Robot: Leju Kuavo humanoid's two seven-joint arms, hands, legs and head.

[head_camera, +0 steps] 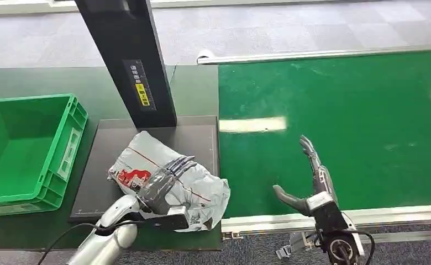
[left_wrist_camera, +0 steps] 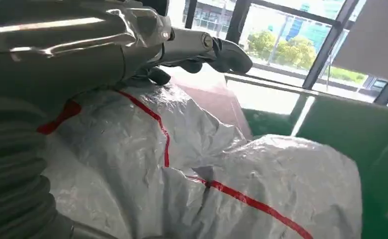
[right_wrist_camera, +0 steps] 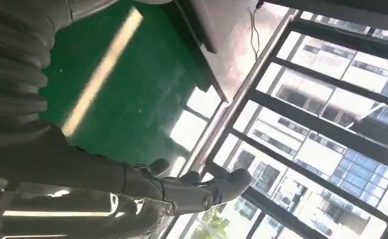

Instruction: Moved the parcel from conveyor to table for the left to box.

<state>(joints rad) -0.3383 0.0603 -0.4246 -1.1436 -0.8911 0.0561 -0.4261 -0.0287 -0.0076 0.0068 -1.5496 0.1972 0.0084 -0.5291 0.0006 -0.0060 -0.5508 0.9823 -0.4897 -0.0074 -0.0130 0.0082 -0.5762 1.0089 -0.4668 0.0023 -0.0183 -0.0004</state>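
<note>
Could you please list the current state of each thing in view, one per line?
Parcel: crumpled grey bag, lying on the dark mat, off the conveyor.
Left hand: resting on top of the parcel, fingers over it.
Right hand: open, holding nothing, above the conveyor belt.
Green crate: upright, empty.
Conveyor belt: bare where visible.

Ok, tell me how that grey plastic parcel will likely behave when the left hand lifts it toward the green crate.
The parcel is a crinkled poly bag, so it will probably sag and fold around the left hand rather than stay stiff. Its glossy film looks slippery, so a loose hold may slide. It looks puffy and soft, likely light for its size, and unlikely to roll.
</note>
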